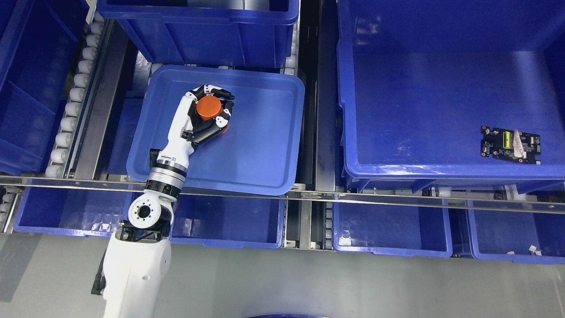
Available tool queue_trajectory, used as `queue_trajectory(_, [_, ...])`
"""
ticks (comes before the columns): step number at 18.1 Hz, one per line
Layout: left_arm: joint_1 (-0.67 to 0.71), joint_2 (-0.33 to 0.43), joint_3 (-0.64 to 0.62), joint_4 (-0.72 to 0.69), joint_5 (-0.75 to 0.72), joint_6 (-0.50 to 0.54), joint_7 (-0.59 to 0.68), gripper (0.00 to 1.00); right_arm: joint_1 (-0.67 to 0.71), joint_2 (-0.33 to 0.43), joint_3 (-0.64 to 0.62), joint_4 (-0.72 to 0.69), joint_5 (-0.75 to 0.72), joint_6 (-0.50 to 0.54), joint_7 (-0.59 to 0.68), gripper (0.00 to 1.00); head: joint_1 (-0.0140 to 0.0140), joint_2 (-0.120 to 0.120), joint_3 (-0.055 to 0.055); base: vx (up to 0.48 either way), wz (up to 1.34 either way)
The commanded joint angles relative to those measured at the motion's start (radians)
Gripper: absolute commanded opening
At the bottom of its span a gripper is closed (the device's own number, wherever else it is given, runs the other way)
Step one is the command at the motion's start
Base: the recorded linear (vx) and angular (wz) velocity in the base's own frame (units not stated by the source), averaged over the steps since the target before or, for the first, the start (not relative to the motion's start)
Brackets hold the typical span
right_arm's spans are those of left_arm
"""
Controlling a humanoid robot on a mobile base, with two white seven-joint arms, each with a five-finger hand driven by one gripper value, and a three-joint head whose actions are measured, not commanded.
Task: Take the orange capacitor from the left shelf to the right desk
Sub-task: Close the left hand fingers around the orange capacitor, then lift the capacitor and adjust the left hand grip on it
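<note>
An orange cylindrical capacitor (209, 108) stands in the shallow blue tray (260, 145) on the left shelf. My left hand (212, 110) reaches in from the lower left and has its black-and-white fingers (220, 93) curled around the capacitor, with the orange top showing between them. A bit of orange also shows under the hand at its right side. The right arm does not show in the picture.
A deep blue bin (397, 110) on the right holds a small black circuit board (510, 144). Another blue bin (198, 26) sits behind the tray. White rollers (70, 106) line the left rail. A metal bar (309, 196) crosses in front, with more blue bins below.
</note>
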Motion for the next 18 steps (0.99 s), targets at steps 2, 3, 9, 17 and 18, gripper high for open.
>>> queue_trajectory(2, [-0.004, 0.006, 0.027, 0.010, 0.008, -0.067, 0.000, 0.01, 0.021, -0.017, -0.011, -0.017, 0.006, 0.000, 0.000, 1.00, 0.0000, 0.000, 0.000, 0.000, 0.00])
queue_trajectory(3, [-0.013, 0.006, 0.027, 0.004, 0.010, -0.095, -0.001, 0.01, 0.023, -0.017, -0.011, -0.017, 0.006, 0.000, 0.000, 1.00, 0.0000, 0.000, 0.000, 0.000, 0.00])
queue_trajectory(9, [-0.046, 0.006, -0.015, -0.050, 0.065, -0.384, -0.003, 0.01, 0.023, -0.017, -0.011, -0.017, 0.006, 0.000, 0.000, 1.00, 0.0000, 0.000, 0.000, 0.000, 0.00])
queue_trajectory(17, [-0.015, 0.006, -0.053, -0.062, 0.066, -0.618, -0.001, 0.01, 0.023, -0.017, -0.011, -0.017, 0.006, 0.000, 0.000, 1.00, 0.0000, 0.000, 0.000, 0.000, 0.00])
queue_trajectory(18, [-0.012, 0.006, -0.051, -0.068, 0.066, -0.618, -0.001, 0.01, 0.023, -0.017, -0.011, -0.017, 0.006, 0.000, 0.000, 1.00, 0.0000, 0.000, 0.000, 0.000, 0.00])
